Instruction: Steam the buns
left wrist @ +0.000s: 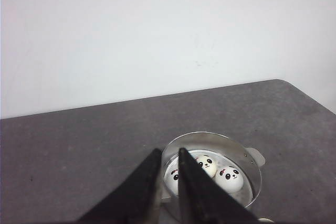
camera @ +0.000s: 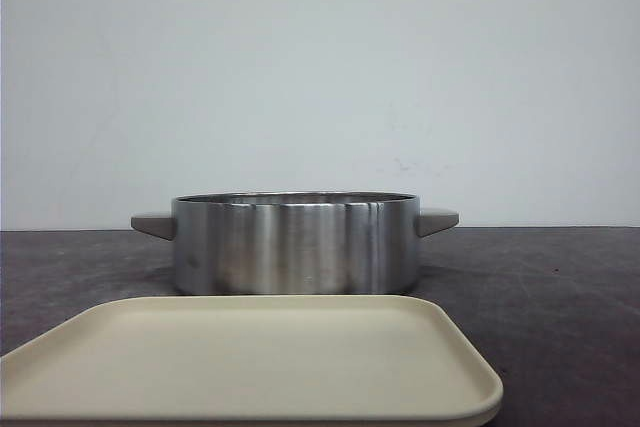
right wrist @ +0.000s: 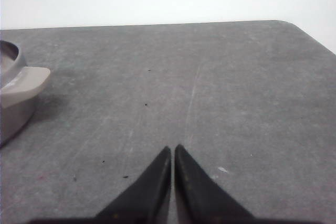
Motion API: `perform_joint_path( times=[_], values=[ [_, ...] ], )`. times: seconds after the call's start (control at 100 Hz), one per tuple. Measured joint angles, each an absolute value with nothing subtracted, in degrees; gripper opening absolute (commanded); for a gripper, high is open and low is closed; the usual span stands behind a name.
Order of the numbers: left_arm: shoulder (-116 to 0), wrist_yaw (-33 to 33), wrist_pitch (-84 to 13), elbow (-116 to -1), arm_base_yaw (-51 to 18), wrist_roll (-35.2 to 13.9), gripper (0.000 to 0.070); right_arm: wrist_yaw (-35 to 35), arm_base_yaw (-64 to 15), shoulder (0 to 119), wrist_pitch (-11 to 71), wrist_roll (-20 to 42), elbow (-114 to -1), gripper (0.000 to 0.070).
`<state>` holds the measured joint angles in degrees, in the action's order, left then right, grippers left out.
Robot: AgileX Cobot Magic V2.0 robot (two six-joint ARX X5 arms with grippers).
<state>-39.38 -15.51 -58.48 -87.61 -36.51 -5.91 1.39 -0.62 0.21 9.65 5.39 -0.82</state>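
While the buns already lie in the pot, the job looks mostly done, judging only by how things lie now.

Buns: three panda-faced buns [left wrist: 214,170] show in the left wrist view, inside the pot, just beyond and below the left tool's tips; one is partly hidden behind a finger. A fourth cannot be seen; it may be hidden behind the tool.

Pot: the steel pot [camera: 295,245] stands on the dark table [camera: 560,287], open, with no lid in any view.

Tray: a cream tray [camera: 250,362] sits near the pot on the camera's side, bare as far as the low front view shows.

Left tool: the left tool [left wrist: 168,151] hangs above the pot's near rim, its fingers slightly apart with a narrow gap, gripping nothing.

Right tool: the right tool [right wrist: 173,148] is pressed together over bare table, empty, with the pot's handle [right wrist: 27,81] well off to its side.

Done: buns look moved into the pot.

Left: likely covering the pot, if a lid exists.

View differences: only the left wrist view looks into the pot; the front view shows just its wall and the tray; neither arm appears in the front view.
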Motion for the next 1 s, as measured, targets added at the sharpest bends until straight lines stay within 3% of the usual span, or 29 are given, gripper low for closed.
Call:
perform_joint_path(
  times=[1.0],
  values=[
    [-39.35,-15.51,-58.08,-87.61,-36.56,-4.82,0.0016,1.39,-0.62,0.21,9.65,5.39,-0.82,0.0004]
  ],
)
